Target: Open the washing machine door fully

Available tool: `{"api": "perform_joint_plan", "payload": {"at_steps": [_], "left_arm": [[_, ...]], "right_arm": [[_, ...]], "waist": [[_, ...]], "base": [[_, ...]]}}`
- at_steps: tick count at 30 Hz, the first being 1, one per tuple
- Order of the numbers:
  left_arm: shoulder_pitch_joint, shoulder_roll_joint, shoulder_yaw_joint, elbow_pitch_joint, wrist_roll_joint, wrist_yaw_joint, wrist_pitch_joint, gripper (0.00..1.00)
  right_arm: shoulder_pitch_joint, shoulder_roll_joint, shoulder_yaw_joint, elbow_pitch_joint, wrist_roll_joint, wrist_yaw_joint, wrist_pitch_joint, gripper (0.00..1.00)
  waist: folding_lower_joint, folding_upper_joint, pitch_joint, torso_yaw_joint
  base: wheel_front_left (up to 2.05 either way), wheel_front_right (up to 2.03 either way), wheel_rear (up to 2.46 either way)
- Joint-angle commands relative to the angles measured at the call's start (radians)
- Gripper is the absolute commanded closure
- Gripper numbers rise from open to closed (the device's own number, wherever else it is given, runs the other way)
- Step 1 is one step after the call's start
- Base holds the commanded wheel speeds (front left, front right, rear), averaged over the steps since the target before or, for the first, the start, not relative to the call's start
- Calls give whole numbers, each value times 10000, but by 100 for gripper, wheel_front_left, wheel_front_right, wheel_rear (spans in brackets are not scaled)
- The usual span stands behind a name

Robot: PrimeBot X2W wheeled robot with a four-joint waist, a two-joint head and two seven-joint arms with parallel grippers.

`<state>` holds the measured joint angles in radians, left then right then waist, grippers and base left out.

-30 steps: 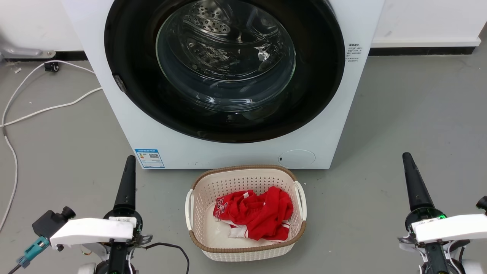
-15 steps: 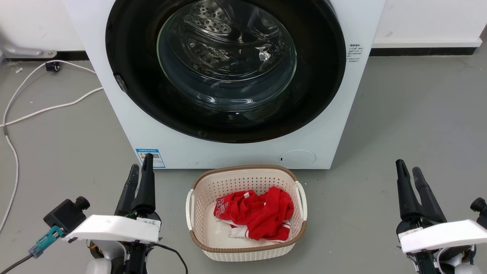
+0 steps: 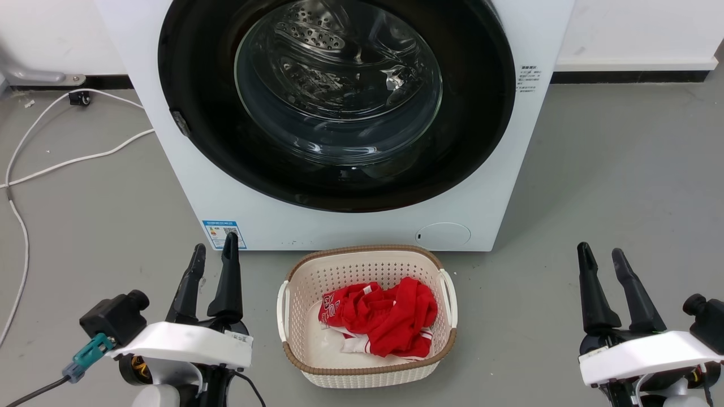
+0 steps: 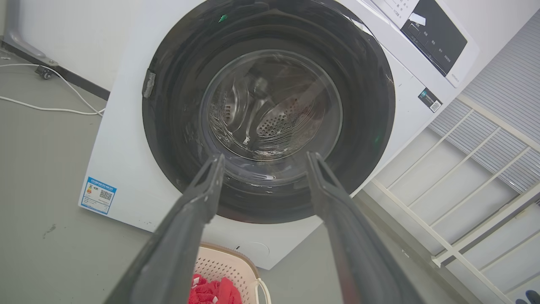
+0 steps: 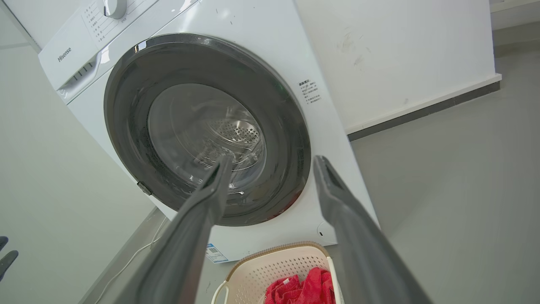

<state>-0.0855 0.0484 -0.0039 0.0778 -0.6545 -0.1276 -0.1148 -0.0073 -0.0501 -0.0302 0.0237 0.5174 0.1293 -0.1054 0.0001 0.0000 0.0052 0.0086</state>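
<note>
Nearest, low on either side: left gripper (image 3: pixel 214 244) and right gripper (image 3: pixel 599 251), fingers spread, holding nothing, well apart from the machine. Between them, a cream basket (image 3: pixel 362 249) of red clothing (image 3: pixel 384 316), just before the washing machine (image 3: pixel 226 192): probably in the way of a low reach, and possibly of the door's swing. Beyond, the washing machine door (image 3: pixel 475 113), shut flush in the white front. Glossy, rounded, little to catch except a small grey tab (image 3: pixel 180 123) on its left rim: easy to slip off, or to pull at the wrong edge and strain it. Too short a pull probably leaves it half open.
</note>
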Motion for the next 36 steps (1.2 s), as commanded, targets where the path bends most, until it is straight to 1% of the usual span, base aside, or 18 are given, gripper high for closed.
{"api": "perform_joint_plan", "payload": {"at_steps": [1,19,36], "left_arm": [[-70,41,-51,-59,357,10,-93,0],[-184,115,-170,-55,2467,91,-573,0],[-219,180,-364,-26,4118,213,-964,0]], "right_arm": [[56,-7,-12,-205,-314,12,-46,0],[198,-5,-106,-653,-2366,15,-173,0],[329,-4,-9,-824,-3818,10,-183,0]], "waist": [[0,0,2,6],[0,0,88,28],[0,0,106,56]], "base": [[0,0,0],[0,0,0],[0,0,0]]}}
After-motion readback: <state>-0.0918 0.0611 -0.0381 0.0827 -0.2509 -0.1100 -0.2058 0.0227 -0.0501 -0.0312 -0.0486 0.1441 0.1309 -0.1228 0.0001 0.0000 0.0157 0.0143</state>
